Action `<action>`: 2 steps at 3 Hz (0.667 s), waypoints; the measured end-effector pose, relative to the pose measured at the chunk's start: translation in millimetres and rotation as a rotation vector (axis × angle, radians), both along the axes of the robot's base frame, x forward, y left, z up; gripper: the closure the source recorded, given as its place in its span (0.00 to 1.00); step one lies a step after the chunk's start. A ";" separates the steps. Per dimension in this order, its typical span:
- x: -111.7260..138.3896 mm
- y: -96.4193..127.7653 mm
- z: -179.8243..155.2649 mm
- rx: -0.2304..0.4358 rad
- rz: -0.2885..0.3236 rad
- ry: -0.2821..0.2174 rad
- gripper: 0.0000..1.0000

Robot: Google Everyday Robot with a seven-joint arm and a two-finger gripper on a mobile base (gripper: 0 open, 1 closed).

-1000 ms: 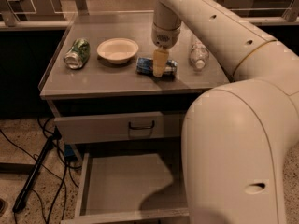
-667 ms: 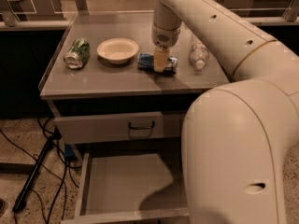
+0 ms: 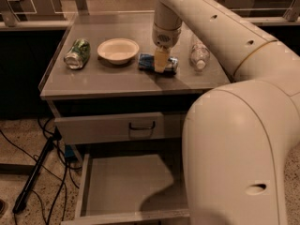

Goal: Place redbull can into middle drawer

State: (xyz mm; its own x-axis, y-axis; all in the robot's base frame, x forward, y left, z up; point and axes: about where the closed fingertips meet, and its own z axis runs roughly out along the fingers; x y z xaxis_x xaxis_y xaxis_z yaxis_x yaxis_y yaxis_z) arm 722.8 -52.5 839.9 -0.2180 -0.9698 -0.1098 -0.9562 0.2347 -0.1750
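The redbull can [image 3: 146,62] lies on its side on the countertop, just right of the bowl. My gripper [image 3: 161,62] comes down from above onto the can's middle. One cream finger [image 3: 161,59] covers the can's front and the gripper is shut on the can. The can sits at or just above the counter surface. The middle drawer [image 3: 122,186] is pulled open below the counter, with a bare grey floor. My arm's large body hides its right part.
A white bowl [image 3: 118,49] and a dented green can [image 3: 77,54] lie on the counter's left. A clear plastic bottle [image 3: 198,54] lies right of the gripper. A shut drawer front with a dark handle [image 3: 142,125] is above the open drawer. Cables and a dark pole [image 3: 35,177] are on the floor at left.
The redbull can and my gripper have shifted slightly toward the back of the counter. The bowl, green can and bottle have not moved.
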 end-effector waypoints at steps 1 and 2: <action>0.0 0.0 0.0 0.000 0.000 0.000 1.00; 1.4 0.9 6.8 0.008 0.000 -0.019 1.00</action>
State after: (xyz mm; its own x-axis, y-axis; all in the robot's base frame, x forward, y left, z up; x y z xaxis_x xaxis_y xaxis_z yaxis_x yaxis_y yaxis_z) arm 724.2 -51.6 846.7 -0.2161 -0.9687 -0.1220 -0.9526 0.2365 -0.1912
